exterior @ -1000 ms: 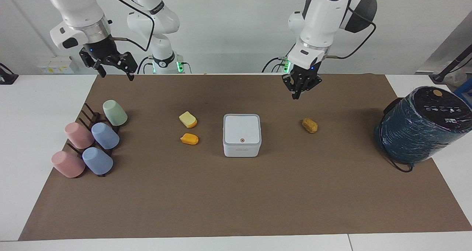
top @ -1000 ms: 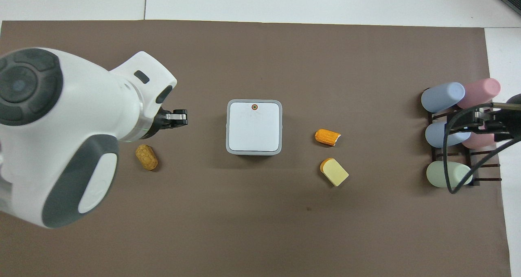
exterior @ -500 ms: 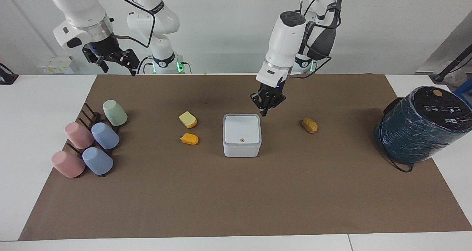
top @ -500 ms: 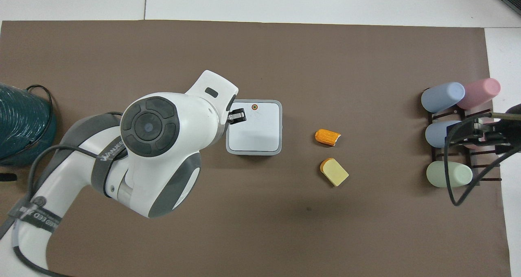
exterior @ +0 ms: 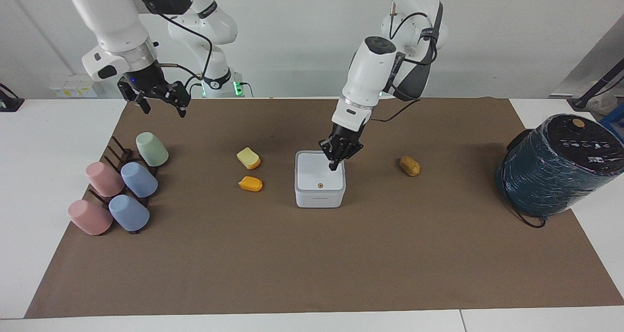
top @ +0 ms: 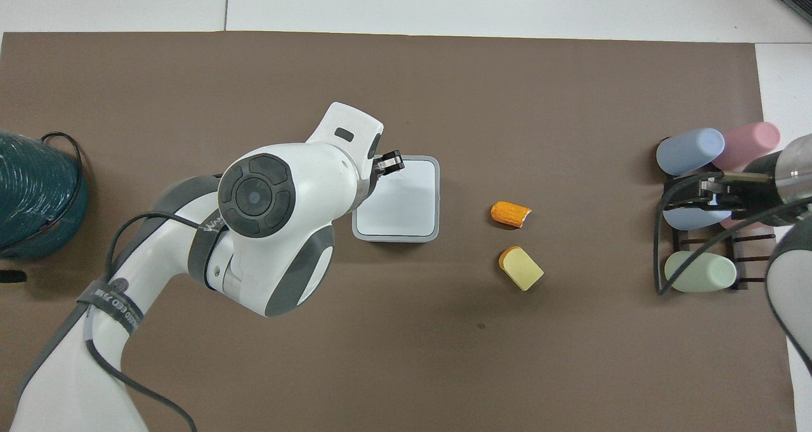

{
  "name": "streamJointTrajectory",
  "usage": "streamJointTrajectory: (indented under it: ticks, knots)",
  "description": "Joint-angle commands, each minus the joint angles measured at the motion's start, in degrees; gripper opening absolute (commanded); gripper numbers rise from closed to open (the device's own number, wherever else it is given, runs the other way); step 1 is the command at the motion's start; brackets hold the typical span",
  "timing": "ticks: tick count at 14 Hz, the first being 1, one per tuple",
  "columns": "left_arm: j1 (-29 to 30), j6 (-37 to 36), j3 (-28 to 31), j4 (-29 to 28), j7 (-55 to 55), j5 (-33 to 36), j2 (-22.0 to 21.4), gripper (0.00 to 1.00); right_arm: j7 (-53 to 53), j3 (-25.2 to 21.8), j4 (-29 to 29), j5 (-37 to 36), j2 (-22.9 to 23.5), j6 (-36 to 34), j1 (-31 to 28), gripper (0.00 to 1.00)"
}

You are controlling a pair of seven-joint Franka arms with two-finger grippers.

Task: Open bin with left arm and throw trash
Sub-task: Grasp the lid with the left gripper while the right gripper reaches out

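Note:
The bin, a small white square box, stands with its lid down mid-mat, an orange dot on the lid. My left gripper is shut, its tips pointing down just over the lid; I cannot tell whether they touch. A pale yellow wedge and an orange lump lie beside the bin toward the right arm's end. A golden-brown nugget lies toward the left arm's end, hidden under the arm in the overhead view. My right gripper hangs open above the mat's edge by the cups, holding nothing.
Several pastel cups lie on a dark rack at the right arm's end. A big dark teal wrapped cylinder stands at the left arm's end. A brown mat covers the table.
My left arm swung from over the mat near the nugget to above the bin and came down, closing. The right gripper drifted a little toward the middle of the table.

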Motion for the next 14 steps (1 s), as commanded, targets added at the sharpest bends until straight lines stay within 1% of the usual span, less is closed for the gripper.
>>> streamJointTrajectory:
  ticks: [1,4,5,7,9,10,12,13,14]
  knots:
    - [-1.4,4.4,0.7,0.2,-0.9,-0.8,3.6,0.04,-1.0,0.0,-7.2,1.3,-3.8,6.3,-0.1,1.00]
    - [-2.0,5.5,0.8,0.1,-1.0,-0.8,5.5,0.04,-0.9,0.2,-10.2,1.3,-3.4,10.5,0.0,1.00]
    - [-2.4,5.7,0.8,0.0,-1.1,-0.7,6.6,0.04,-1.0,0.3,-11.1,1.3,-2.6,12.1,0.0,1.00]
    - [-3.2,6.8,0.9,-0.1,-1.4,-0.8,8.2,0.04,-0.9,0.3,-12.3,1.3,-0.5,14.3,2.1,1.00]
    - [-2.8,5.4,1.1,2.3,-1.3,-0.7,8.2,0.04,-0.4,0.3,-12.4,1.3,3.3,18.2,4.7,1.00]
    - [-2.2,2.4,1.0,5.4,-1.2,-0.7,8.3,0.04,-0.5,0.3,-12.9,1.3,5.8,20.4,6.0,1.00]
    - [0.1,-9.5,1.3,13.8,-0.8,-0.7,8.1,0.04,-0.2,0.2,-15.0,1.3,10.6,27.2,9.3,1.00]
    - [2.2,-16.7,1.2,17.8,-0.6,-0.6,8.1,0.04,0.7,0.3,-17.1,1.3,11.9,31.3,10.5,1.00]
    - [3.6,-22.1,1.2,20.7,-0.4,-0.6,8.0,0.04,1.2,0.3,-19.3,1.3,12.5,34.5,12.1,1.00]
